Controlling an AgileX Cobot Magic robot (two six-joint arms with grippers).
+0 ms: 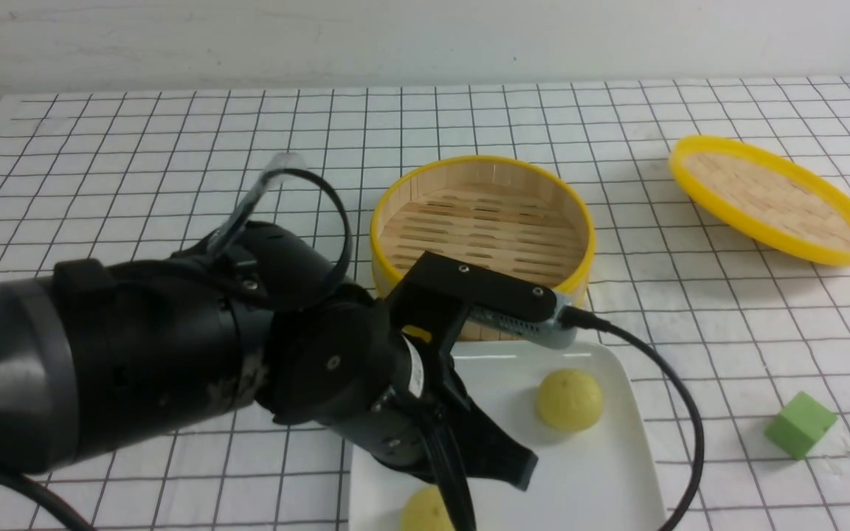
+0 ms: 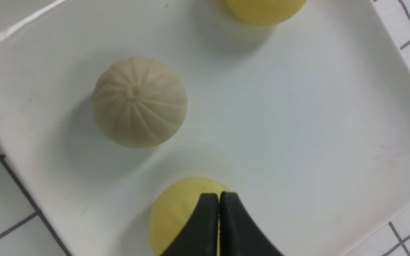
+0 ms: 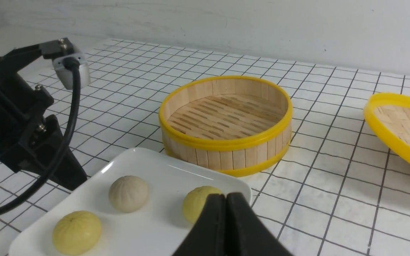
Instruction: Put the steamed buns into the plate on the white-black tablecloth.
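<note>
Resting on the large glossy white square plate (image 3: 148,234): one beige-white pleated bun (image 3: 128,193) and two pale yellow buns, the near yellow bun (image 3: 77,233) and the far yellow bun (image 3: 198,202), all apart. Plate lies on white-black grid tablecloth (image 3: 333,199), just beside round bamboo steamer (image 3: 226,142). Left gripper (image 2: 219,196) pinched closed over the near yellow bun, possibly clear of it. Right gripper (image 3: 226,197) closed, empty.

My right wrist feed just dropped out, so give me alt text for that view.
Three steamed buns, one beige-white and two pale yellow, sit on the white plate on the checked tablecloth. Beyond it stands the bamboo steamer, holding nothing, its lid lying apart. The right hand, shut, fills the foreground; the left hand hangs by the plate's edge.
</note>
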